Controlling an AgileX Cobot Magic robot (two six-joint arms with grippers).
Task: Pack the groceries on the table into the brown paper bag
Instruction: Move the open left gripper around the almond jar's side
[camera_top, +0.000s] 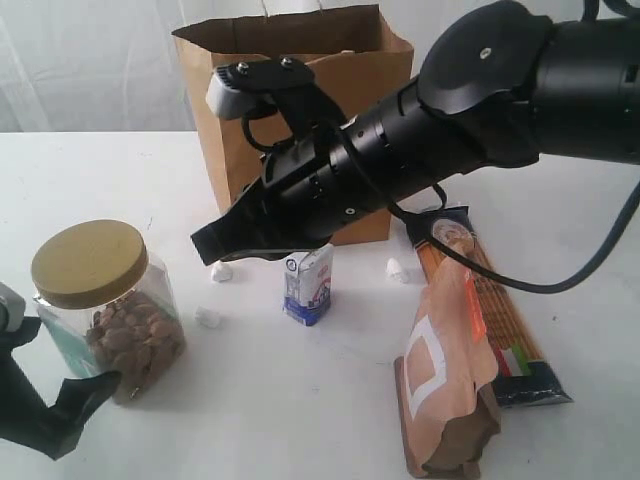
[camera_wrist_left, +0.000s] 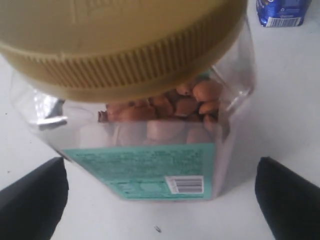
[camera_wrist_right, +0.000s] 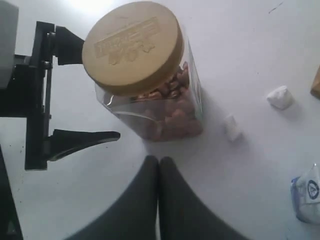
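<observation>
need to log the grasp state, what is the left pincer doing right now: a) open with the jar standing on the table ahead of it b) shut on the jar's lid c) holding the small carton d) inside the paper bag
a: the left pincer is spread wide, and the tan-lidded jar stands on the table before it.

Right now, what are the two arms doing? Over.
Left end effector open, straddling the tan-lidded jar, not gripping. Right end effector shut, empty. Jar upright on table, outside the brown bag. Right arm crosses in front of bag.
</observation>
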